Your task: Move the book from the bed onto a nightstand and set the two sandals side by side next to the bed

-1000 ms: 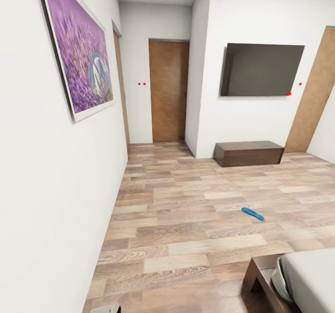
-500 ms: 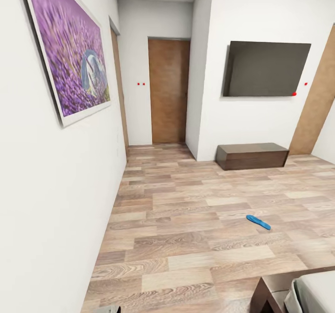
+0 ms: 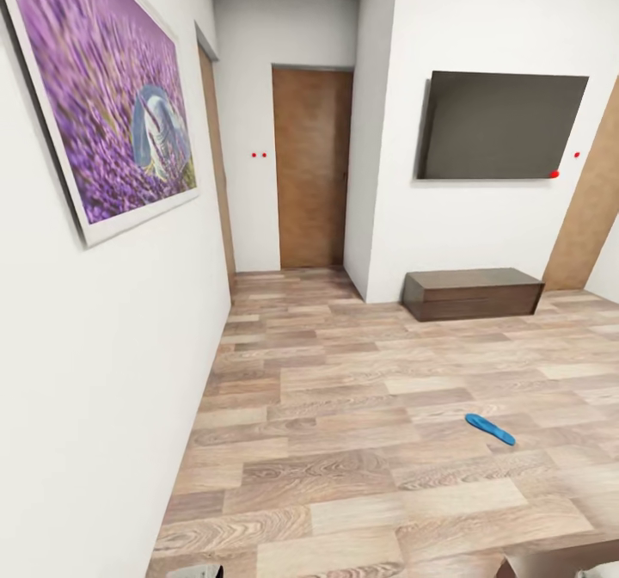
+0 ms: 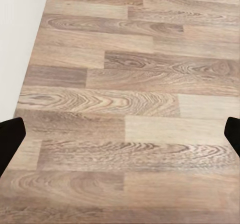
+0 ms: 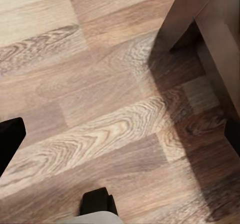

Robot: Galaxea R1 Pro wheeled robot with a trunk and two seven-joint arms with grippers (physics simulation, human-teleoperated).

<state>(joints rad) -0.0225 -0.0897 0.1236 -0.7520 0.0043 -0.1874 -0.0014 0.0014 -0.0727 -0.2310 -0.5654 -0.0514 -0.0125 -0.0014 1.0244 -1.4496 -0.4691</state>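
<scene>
1. One blue sandal [image 3: 490, 428] lay flat on the plank floor [image 3: 344, 406], out in the open, well apart from the low dark cabinet [image 3: 473, 292] under the wall TV [image 3: 503, 126].
2. A sliver of dark bed frame [image 3: 559, 556] showed at the lower right corner of the head view; the right wrist view also caught a dark wooden frame leg [image 5: 200, 19] on the floor. Probably the bed, judging by colour.
3. The book, the second sandal and either nightstand were not to be seen from where I stood.
4. Left hand [image 4: 120, 134]: black fingertips [image 4: 10, 139] sat at the two side edges of its wrist view, spread wide, bare floor between them, nothing held.
5. Right hand [image 5: 120, 139]: fingertips [image 5: 9, 140] likewise far apart at the view's edges, nothing gripped, only floor and shadow between them.
6. A purple lavender picture [image 3: 103, 105] hung on the near left wall; a brown door [image 3: 311, 169] closed the short hall ahead.
7. Step in hand, as I judged it: travel or search, robot facing the sandal but not within reach, no grasp begun.
8. Next move would call for rolling the base nearer the sandal, lowering an arm, and pinching the thin sole from above or by its edge. A flat flip-flop gives little to grip, so approach must be low and square.
9. Nothing of the task looked complete yet.
</scene>
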